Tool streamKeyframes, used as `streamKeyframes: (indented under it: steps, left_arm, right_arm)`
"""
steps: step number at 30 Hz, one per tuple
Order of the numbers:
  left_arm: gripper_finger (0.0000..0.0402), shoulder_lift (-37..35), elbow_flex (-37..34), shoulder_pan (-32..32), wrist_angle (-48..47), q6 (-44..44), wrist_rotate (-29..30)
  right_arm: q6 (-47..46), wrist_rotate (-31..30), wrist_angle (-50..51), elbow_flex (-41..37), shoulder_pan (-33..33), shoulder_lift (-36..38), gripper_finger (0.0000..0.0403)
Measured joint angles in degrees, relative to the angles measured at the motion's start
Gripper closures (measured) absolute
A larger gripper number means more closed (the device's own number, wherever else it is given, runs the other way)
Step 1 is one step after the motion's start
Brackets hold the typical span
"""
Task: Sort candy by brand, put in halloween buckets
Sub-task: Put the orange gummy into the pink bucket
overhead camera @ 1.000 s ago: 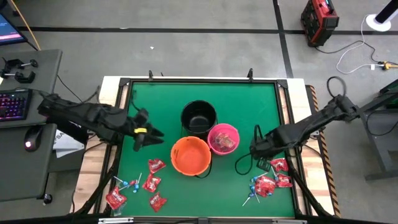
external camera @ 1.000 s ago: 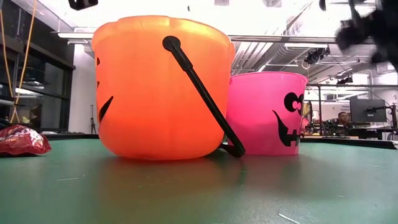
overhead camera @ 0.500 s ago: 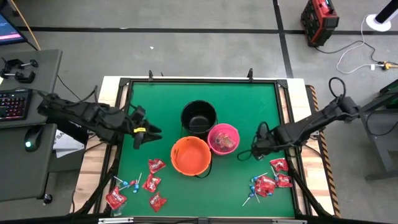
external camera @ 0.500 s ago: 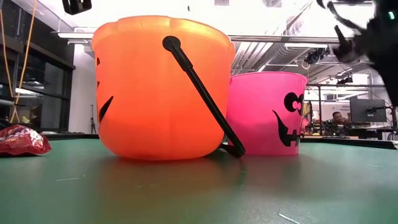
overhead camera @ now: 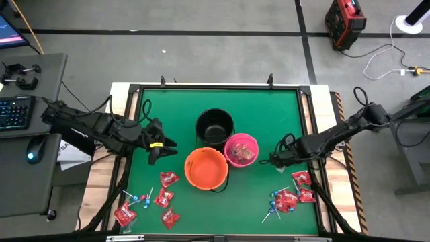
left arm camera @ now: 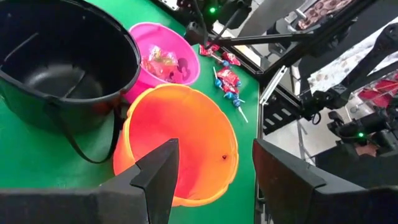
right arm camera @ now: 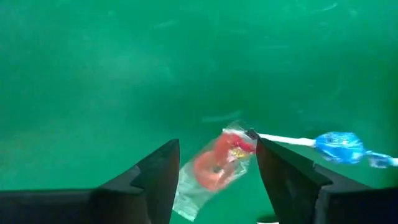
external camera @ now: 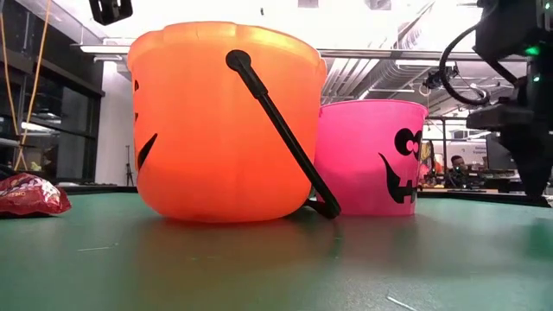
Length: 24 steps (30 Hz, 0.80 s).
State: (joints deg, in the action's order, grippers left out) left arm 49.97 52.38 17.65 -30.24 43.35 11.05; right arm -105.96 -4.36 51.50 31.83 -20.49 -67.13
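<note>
Okay, my right gripper hangs jaws apart over loose candy beside the pink bucket; left gripper, open and empty, waits near the orange bucket.

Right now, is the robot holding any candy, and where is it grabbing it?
No. Both tools are open and empty. The right tool is open, with a clear-wrapped red candy loose between its fingers; the left tool hovers beside the orange bucket.
</note>
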Motion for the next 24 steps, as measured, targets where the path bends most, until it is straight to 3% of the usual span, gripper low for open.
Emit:
streamKeyframes:
  steps: [6, 12, 16, 21, 24]
  left_arm:
    - [0.0206, 0.51, 0.0, 0.0, 0.1, -0.52, 0.18]
    - [0.0206, 0.73, 0.0, 0.0, 0.11, -1.93, 1.82]
    - [0.0206, 0.55, 0.0, 0.0, 0.08, -3.02, 1.98]
    - [0.0206, -1.44, 0.0, 0.0, 0.08, -4.11, 2.37]
    - [0.0206, -2.64, 0.0, 0.02, 0.09, -4.59, 5.31]
  right_arm:
    - [-2.24, 0.15, 0.69, -2.04, 0.0, -0.02, 0.0247]
    - [0.18, -1.67, 1.02, -1.49, -0.11, -0.06, 0.0386]
    - [3.64, -4.64, 5.18, 3.56, 0.26, 0.07, 0.0397]
    - [11.18, -12.32, 13.86, 16.76, 0.22, 0.13, 0.0401]
    - [22.73, -20.11, 6.4, 24.32, 0.22, 0.17, 0.0401]
